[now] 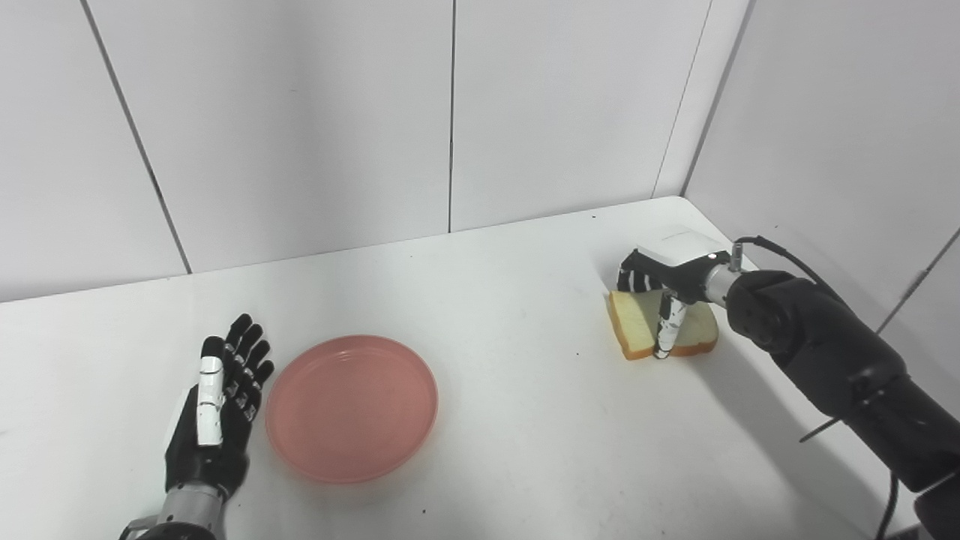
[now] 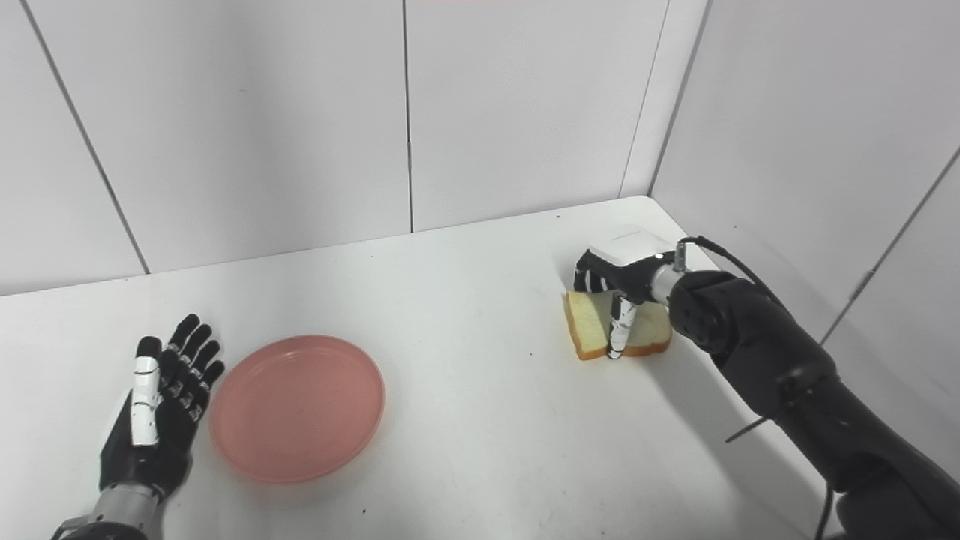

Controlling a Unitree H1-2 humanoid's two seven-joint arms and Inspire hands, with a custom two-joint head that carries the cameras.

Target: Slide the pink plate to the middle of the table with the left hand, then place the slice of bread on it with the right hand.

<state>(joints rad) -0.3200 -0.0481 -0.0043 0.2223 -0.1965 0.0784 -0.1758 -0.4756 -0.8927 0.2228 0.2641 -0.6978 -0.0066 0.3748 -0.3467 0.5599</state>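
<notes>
On the white table (image 1: pixel 525 420), the round pink plastic plate (image 1: pixel 352 406) serves as the landmark, lying flat toward the left-centre of the tabletop. Just to the left of the plate, the left hand (image 1: pixel 221 416), black with white segments, is upright on its edge and open with its fingers (image 1: pixel 247 352) stretched out and pointing away from the robot; it holds nothing, and its edge sits just beside the plate's rim, though whether the two touch cannot be told. Well to the right of the plate, near the far right corner of the table where the pale wall panels (image 1: pixel 450 112) meet, rests the slice of white bread with a golden-brown crust (image 1: pixel 637 330), lying on the table and apart from the plate. The right hand (image 1: pixel 664 289), black with a white back, is over that slice, its fingers curled down at the bread's far side and one white-segmented digit reaching down across the near crust to the table, so it is closing around the bread. The black right arm (image 1: pixel 840 367) extends back from it toward the lower right.
</notes>
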